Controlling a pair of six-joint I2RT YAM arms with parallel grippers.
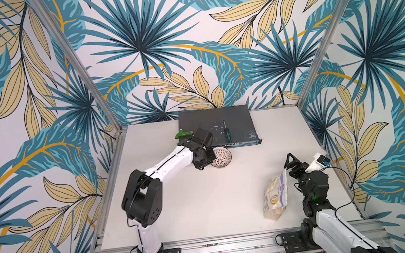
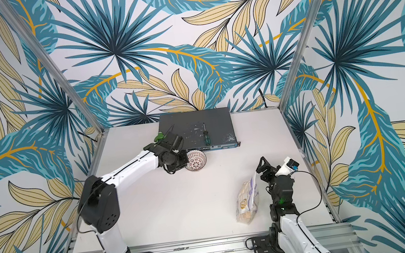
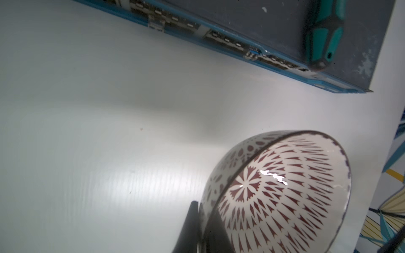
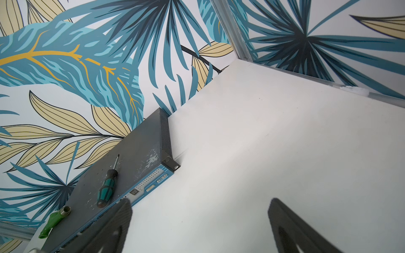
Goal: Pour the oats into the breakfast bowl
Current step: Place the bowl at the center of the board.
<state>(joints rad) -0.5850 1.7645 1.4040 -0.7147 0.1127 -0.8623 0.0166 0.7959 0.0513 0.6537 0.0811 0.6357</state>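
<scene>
Currently left pincer [image 1: 211, 159] clenched on rim of breakfast bowl [image 1: 222, 157], mid-frame in both top views, just beside grey box [image 1: 218, 125]. Oats pouch [image 1: 275, 194] sits on counter [image 1: 192, 200], lower right; right pincer [image 4: 200, 202] released, empty, near pouch top.

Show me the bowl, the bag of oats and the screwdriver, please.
bowl [image 1: 222, 157]: in a top view, patterned inside.
bag of oats [image 1: 275, 194]: in a top view, printed label.
screwdriver [image 4: 106, 188]: right wrist view, green handle.

"88" on switch front display [image 4: 133, 192]
</scene>
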